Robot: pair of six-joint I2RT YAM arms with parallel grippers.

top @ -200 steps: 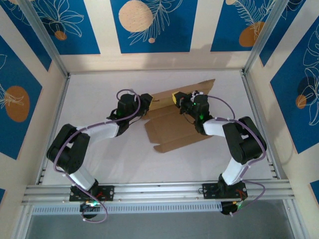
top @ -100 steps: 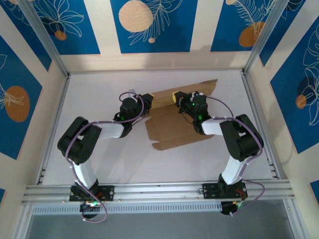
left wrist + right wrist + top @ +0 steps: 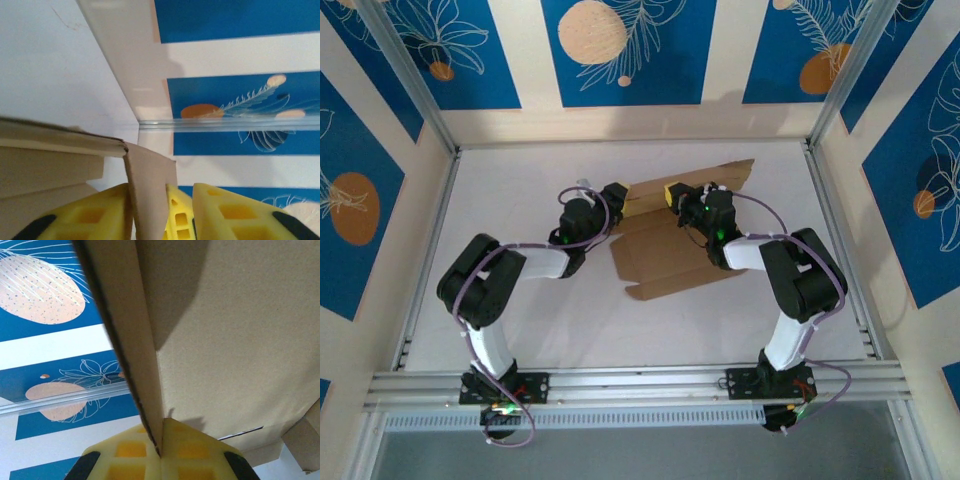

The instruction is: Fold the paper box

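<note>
Top view: paper box (image 3: 670, 255) lies on the white table (image 3: 520, 300), centre-far, betw. my two arms; its broad brown sheet is spread flat toward the near side, w/ a long panel along the far edge running from one gripper to the other. L gripper (image 3: 613, 200) sits at the box's far-left corner, R gripper (image 3: 676, 195) at the far panel, approx. mid-length.

L wrist view: a narrow cardboard flap (image 3: 147, 195) stands upright betw. the yellow fingers (image 3: 90, 217) of the L gripper (image 3: 160, 212), lying against the finger on the frame's left. Folded box edges (image 3: 55, 150) run off to the left. I cannot tell whether the fingers are clamped on the flap or merely around it.

R wrist view: R gripper (image 3: 160, 452) is pressed together on the box; both yellow pads (image 3: 125, 455) meet at the edge of a cardboard panel (image 3: 235, 340), which rises straight up out of the pinch. A slit in the broad panel beside it shows just right of the pads
</note>
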